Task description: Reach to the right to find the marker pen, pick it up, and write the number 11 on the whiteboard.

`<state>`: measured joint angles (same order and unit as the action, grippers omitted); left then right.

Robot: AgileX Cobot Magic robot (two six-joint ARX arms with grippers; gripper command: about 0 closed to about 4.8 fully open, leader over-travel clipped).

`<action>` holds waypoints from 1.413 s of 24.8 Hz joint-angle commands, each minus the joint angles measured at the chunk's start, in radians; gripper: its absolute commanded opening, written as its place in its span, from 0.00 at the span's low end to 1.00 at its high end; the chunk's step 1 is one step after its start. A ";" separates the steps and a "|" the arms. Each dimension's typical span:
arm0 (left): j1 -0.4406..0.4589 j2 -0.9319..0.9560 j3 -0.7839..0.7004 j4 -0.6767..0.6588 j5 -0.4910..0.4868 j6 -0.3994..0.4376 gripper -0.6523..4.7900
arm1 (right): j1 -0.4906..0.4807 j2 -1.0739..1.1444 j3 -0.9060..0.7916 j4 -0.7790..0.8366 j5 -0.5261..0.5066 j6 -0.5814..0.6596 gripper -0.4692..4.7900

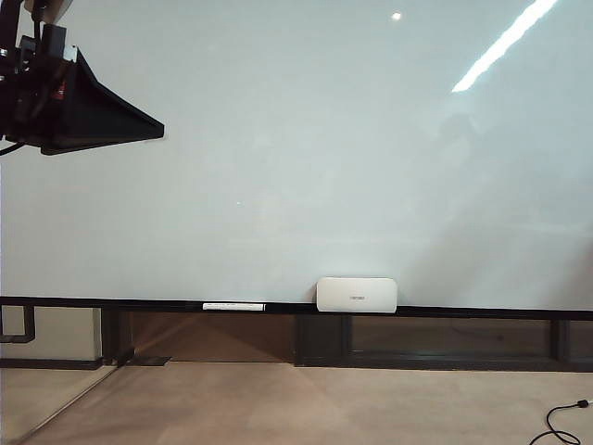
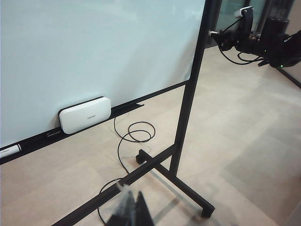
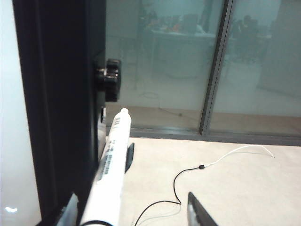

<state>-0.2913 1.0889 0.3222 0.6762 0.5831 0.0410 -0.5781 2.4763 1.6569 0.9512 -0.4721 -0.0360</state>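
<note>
Nearest, at the right claw (image 3: 162,186): released, dark tips wide apart, a pen and bare floor between. Just beside one finger, inside the gap: the marker pen (image 3: 113,160), white, printed barrel, base cut off by the frame edge; touching or not, cannot tell. Right behind the pen: a black post (image 3: 61,117) with a knob (image 3: 109,79), blocking that side. Beyond the claw: a thin cable (image 3: 188,172) on the floor, then a glass wall (image 3: 244,70).

At the left claw (image 2: 131,207): only blurred tips in view, clenched. Ahead of it: a looped cord (image 2: 127,141), then a white box (image 2: 84,115) and a half-cut white stick (image 2: 9,150) on the whiteboard (image 2: 94,52) rail.
</note>
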 commanded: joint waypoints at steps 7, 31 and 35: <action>-0.001 -0.002 0.002 0.008 -0.003 0.004 0.11 | 0.012 0.007 0.003 0.026 0.002 0.004 0.64; -0.001 -0.002 0.002 0.005 -0.003 0.004 0.11 | 0.034 0.059 0.104 -0.030 0.027 0.006 0.60; -0.001 -0.002 0.002 0.005 -0.003 0.004 0.11 | 0.035 0.059 0.104 -0.031 0.025 0.006 0.60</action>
<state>-0.2916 1.0889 0.3222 0.6754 0.5789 0.0486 -0.5514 2.5389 1.7550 0.9070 -0.4461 -0.0311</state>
